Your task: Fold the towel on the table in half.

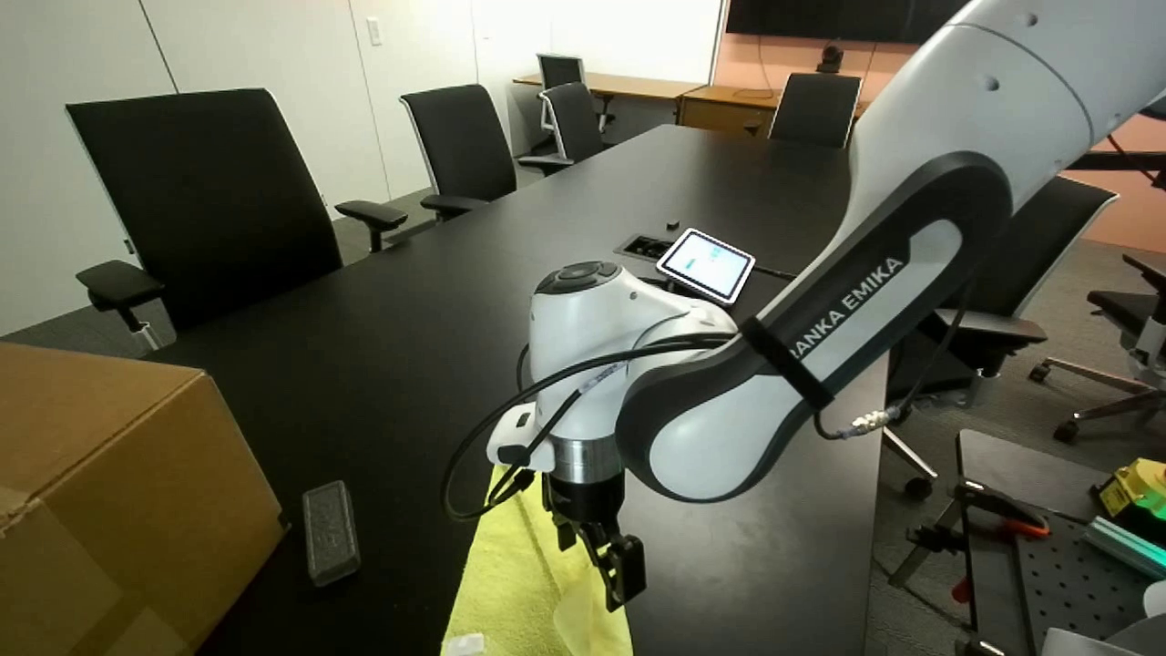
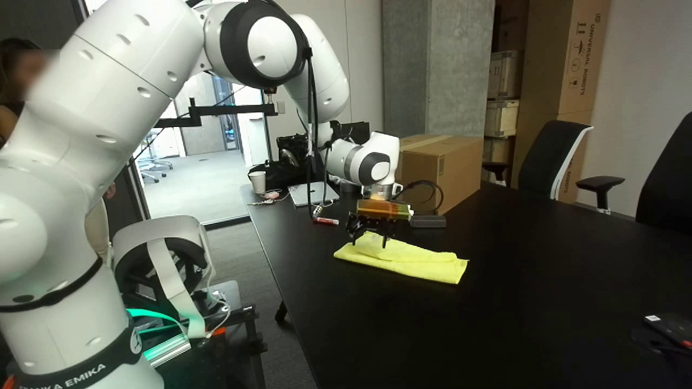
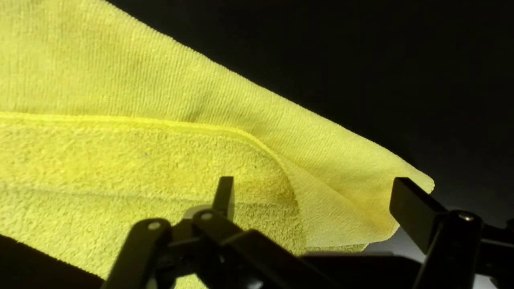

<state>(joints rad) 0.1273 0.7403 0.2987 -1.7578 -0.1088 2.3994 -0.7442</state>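
The yellow-green towel (image 1: 510, 574) lies on the black table (image 1: 410, 392). In an exterior view it is a long strip with layers on top of each other (image 2: 416, 265). In the wrist view a ribbed layer (image 3: 140, 80) shows beside a fluffy flap with a curved, hemmed edge, and the corner at right is creased. My gripper (image 1: 597, 565) points down over one end of the towel, as an exterior view also shows (image 2: 369, 241). Its fingers are wide apart in the wrist view (image 3: 315, 182), with towel visible between them and nothing gripped. Whether the fingertips touch the cloth, I cannot tell.
A brown cardboard box (image 1: 146, 474) and a dark grey block (image 1: 330, 533) stand near the towel. A tablet (image 1: 707, 264) sits farther along the table. A red marker (image 2: 326, 221), a laptop (image 2: 311, 194) and a white cup (image 2: 258, 182) lie near the table's edge.
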